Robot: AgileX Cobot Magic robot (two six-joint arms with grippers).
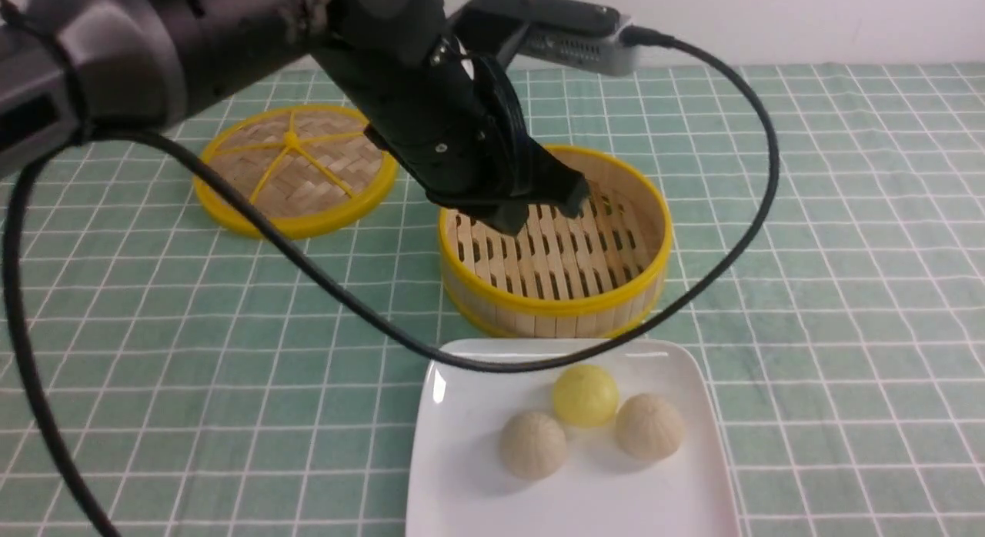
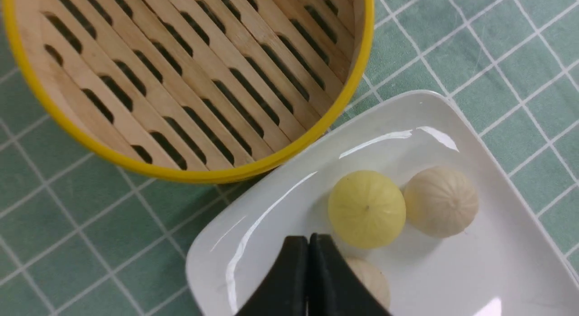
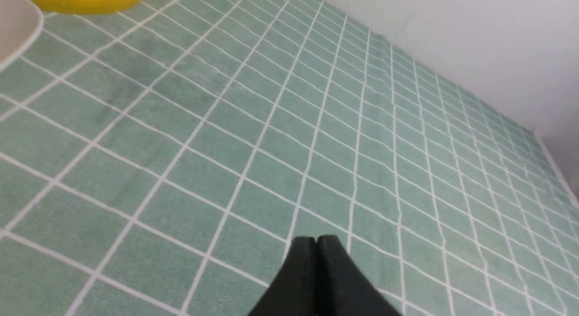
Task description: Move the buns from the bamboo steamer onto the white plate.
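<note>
At far left on the green-checked worktop (image 1: 846,252) we see the flat woven lid (image 1: 296,170) with its yellow rim and spokes. Next comes the left claw (image 2: 308,243), fingers pressed together and holding nothing, poised over the bamboo steamer (image 1: 554,295), whose slatted floor shows. Just in front of the steamer lies the white plate (image 1: 477,475). On it we find the pale cream bun (image 1: 532,445), the yellow bun (image 1: 585,395) touching it, and the slightly darker tan bun (image 1: 649,426) at the right. The right claw (image 3: 316,243), seen only from its own wrist, is likewise pressed together above bare cloth.
</note>
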